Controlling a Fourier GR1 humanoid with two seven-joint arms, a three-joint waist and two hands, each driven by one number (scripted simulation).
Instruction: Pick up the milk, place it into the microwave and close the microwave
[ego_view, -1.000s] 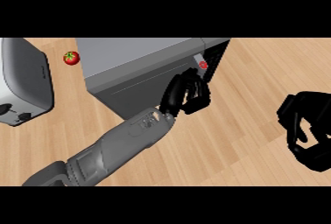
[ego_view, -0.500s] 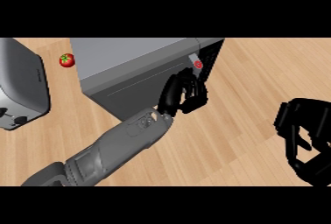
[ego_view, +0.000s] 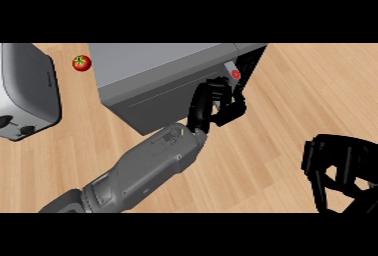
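The grey microwave (ego_view: 162, 65) stands at the top middle, its front door (ego_view: 159, 102) facing me and lying flat against the body. No milk shows anywhere. My left hand (ego_view: 214, 106) rests against the right part of the door, just below the panel with the red button (ego_view: 235, 74). Its fingers lie up along the door and hold nothing. My right hand (ego_view: 338, 172) hangs over the counter at the lower right, open and holding nothing, well apart from the microwave.
A silver toaster (ego_view: 26, 97) sits at the left edge. A red tomato (ego_view: 81, 62) lies behind it, next to the microwave's left side. Bare wooden counter (ego_view: 295, 110) stretches right of the microwave.
My right hand has sunk toward the lower right corner. My left hand stays pressed against the microwave door, with barely any shift.
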